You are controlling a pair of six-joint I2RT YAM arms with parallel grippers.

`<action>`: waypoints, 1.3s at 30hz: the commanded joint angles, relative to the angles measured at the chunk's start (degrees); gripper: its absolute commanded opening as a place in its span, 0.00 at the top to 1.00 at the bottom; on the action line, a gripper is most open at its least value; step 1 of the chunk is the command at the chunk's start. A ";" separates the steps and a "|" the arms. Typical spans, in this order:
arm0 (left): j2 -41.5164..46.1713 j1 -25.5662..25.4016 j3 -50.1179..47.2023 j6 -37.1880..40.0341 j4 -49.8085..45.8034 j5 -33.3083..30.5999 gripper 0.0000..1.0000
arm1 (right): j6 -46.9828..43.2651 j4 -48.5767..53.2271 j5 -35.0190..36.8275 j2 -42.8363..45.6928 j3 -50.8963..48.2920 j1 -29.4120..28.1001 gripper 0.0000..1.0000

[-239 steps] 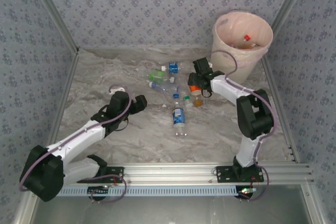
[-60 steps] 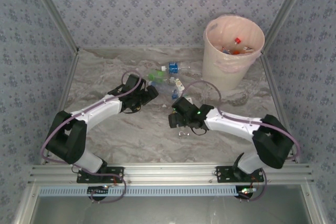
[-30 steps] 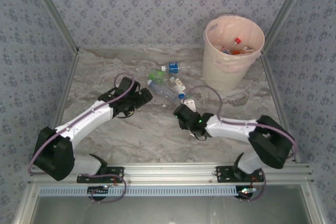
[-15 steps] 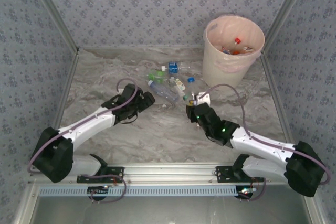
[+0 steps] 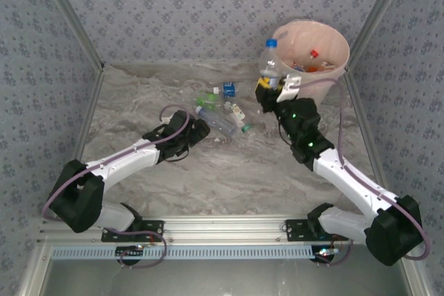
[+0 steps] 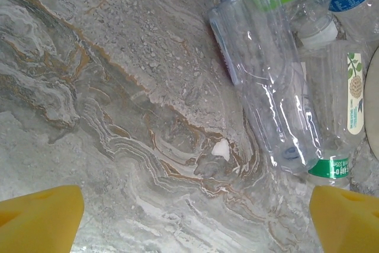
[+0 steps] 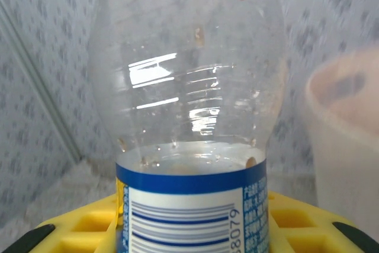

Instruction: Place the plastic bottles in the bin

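My right gripper (image 5: 266,88) is shut on a clear bottle with a blue cap and blue label (image 5: 269,60), held upright in the air beside the near-left rim of the bin (image 5: 345,57). In the right wrist view the bottle (image 7: 189,117) stands between the yellow fingers (image 7: 77,223), with the bin (image 7: 349,140) blurred on the right. My left gripper (image 5: 199,129) is open low over the table, just left of a long clear bottle (image 5: 219,122) lying flat. In the left wrist view that bottle (image 6: 266,87) lies ahead of the open gripper (image 6: 192,220), to the right.
More bottles lie in a cluster: a green-labelled one (image 5: 207,99), a blue-labelled one (image 5: 227,89), a green-capped one (image 6: 334,122). Several bottles sit inside the bin, one with a red cap (image 5: 313,53). Patterned walls and metal rails enclose the marble table (image 5: 152,178).
The right arm has lifted the blue-labelled bottle off the table and swung it up and back toward the bin. The left gripper has edged right, toward the lying bottles.
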State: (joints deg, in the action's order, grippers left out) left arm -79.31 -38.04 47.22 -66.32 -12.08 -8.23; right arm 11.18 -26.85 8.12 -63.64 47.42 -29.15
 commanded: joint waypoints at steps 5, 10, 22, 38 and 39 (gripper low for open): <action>-0.96 -0.60 2.23 -2.18 -2.63 -1.18 0.02 | -0.50 -5.83 -10.34 -4.89 10.17 9.87 0.64; -1.39 -0.64 3.86 -1.10 -4.12 -1.08 0.02 | -1.62 -5.06 -12.12 -8.98 16.34 15.87 0.61; -0.03 -0.61 3.27 -0.30 -5.40 -2.95 0.02 | 4.19 4.17 -14.89 -23.04 32.67 27.95 0.61; 2.59 -0.52 2.62 0.21 -7.44 -5.32 0.02 | -14.62 21.06 -22.73 -27.52 38.71 36.04 0.58; 2.50 -0.53 2.34 0.03 -7.19 -5.15 0.02 | -15.30 21.15 -23.34 -28.03 39.07 36.23 0.58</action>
State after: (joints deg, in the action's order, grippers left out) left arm -78.26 -38.37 49.36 -66.26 -17.47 -12.23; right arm -0.51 -7.38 -11.42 -90.32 84.07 6.48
